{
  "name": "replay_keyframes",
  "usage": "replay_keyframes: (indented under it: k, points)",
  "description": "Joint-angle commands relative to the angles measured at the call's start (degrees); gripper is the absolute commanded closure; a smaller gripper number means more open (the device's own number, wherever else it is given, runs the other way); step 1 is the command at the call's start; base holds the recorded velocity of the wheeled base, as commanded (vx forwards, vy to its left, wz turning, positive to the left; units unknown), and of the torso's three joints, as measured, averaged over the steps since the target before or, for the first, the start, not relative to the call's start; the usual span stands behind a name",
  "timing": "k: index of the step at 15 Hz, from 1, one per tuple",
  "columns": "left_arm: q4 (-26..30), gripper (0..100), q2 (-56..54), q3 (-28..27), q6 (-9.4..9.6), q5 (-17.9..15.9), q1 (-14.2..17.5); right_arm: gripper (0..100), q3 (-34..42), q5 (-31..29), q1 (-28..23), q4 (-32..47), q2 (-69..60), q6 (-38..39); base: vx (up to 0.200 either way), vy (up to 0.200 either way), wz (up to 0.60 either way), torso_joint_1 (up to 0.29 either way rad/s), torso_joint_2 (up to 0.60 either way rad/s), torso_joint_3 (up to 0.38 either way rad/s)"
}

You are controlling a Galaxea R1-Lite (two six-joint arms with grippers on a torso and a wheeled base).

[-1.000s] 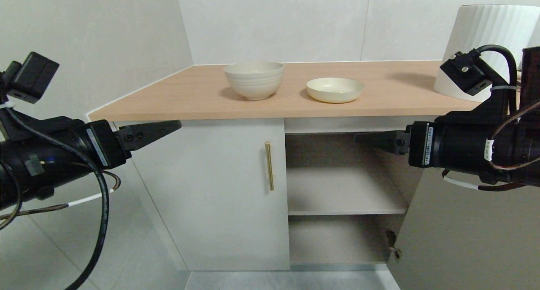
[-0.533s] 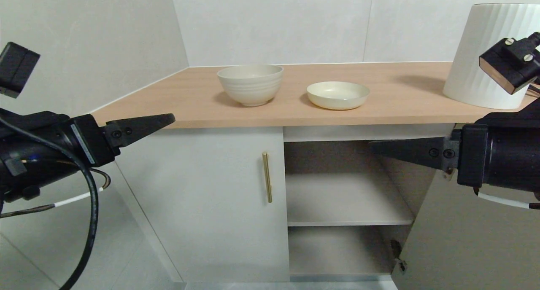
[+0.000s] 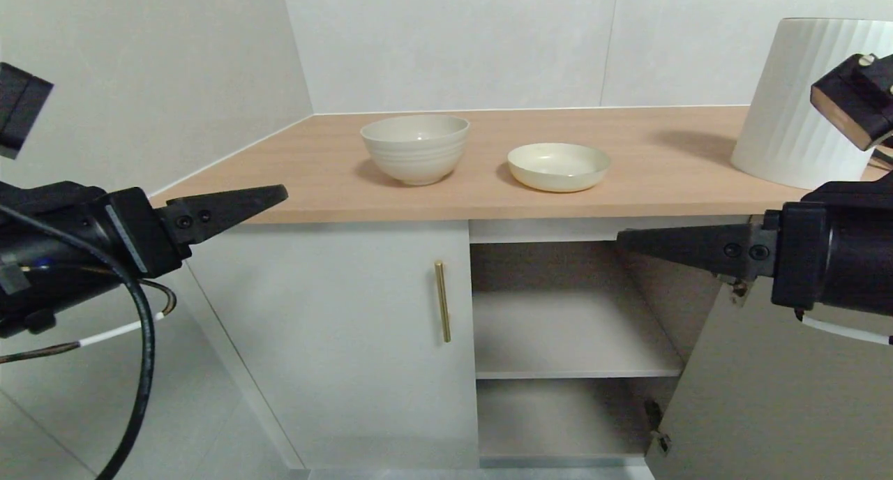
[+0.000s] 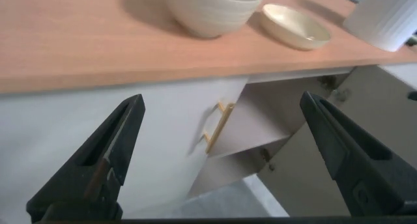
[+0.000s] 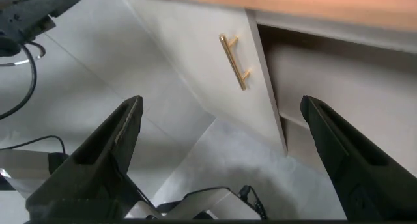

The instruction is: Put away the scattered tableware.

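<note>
Tableware on the wooden desk comes to two pieces: a deep, cream bowl with ribbed sides and a shallow, pale yellow dish. Both stand upright and look empty. The bowl is in the left half of the desk, set back from the front edge. The dish sits just beside it on the right, a little nearer that edge, with a gap of bare wood between the two. Well apart from them, toward the right end of the desk, stands a tall white ribbed container.

Under the desk is a white cupboard. Its left door is shut and carries an upright brass handle. The right door is swung open, showing a bare shelf and a lower compartment beneath it.

The left hand hangs off the desk at its front left corner, level with the front edge and pointing along it. In the left wrist view its fingers stand wide apart with nothing between them. The right hand hangs just below the front edge, in front of the open upper compartment and pointing left. In the right wrist view its fingers are likewise spread wide and hold nothing. Neither hand touches the bowl, the dish or the cupboard.
</note>
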Motion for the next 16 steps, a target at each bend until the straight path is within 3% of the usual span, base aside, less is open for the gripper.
replay_keyframes:
  k: [1,6,8,10,12,13,14,15,16]
  points:
    - [-0.1,0,1.1,-0.1,-0.01,0.0,-0.6,0,-0.1,0.0,-0.1,0.0,0.6,-0.4,0.0,0.0,0.0,0.105,-0.18,-0.3]
    - [0.1,0,7.6,-2.7,-0.01,0.1,-3.9,0,-0.6,0.2,-0.5,-2.6,3.9,-0.7,0.0,0.0,0.0,0.126,-0.52,-0.309]
    - [0.3,0,12.1,-6.4,-0.1,0.3,-4.3,0,-1.3,0.2,-2.3,-5.3,7.0,-0.8,0.0,0.0,0.0,0.173,-0.47,-0.308]
    - [3.9,0,16.5,-11.9,-0.62,1.0,-4.3,0,-1.2,0.1,-4.7,-7.7,9.9,-3.1,0.0,0.0,0.0,0.137,-0.37,-0.237]
    - [7.7,0,17.7,-13.8,-1.59,1.1,-4.3,0,-1.6,-0.5,-5.4,-8.2,11.0,-3.5,0.0,0.0,0.0,0.044,-0.12,-0.078]
    - [10.9,0,19.3,-15.5,-2.47,1.1,-4.3,0,-4.9,-4.0,-6.2,-6.7,13.4,-3.5,0.0,0.0,0.0,0.051,-0.04,-0.032]
    - [10.4,0,20.0,-16.1,-4.58,1.3,-4.3,0,-6.9,-8.1,-6.2,-4.6,14.8,-3.3,0.0,0.0,0.0,0.0,0.0,0.0]
    - [10.1,0,20.4,-17.3,-7.57,1.4,-4.3,0,-8.9,-11.9,-6.2,-2.3,16.0,-3.2,0.0,0.0,0.0,0.0,0.0,0.0]
    - [10.0,0,21.3,-19.2,-11.7,2.1,-4.3,0,-10.9,-14.7,-6.2,-1.0,17.5,-2.0,0.0,0.0,0.0,0.0,0.0,0.0]
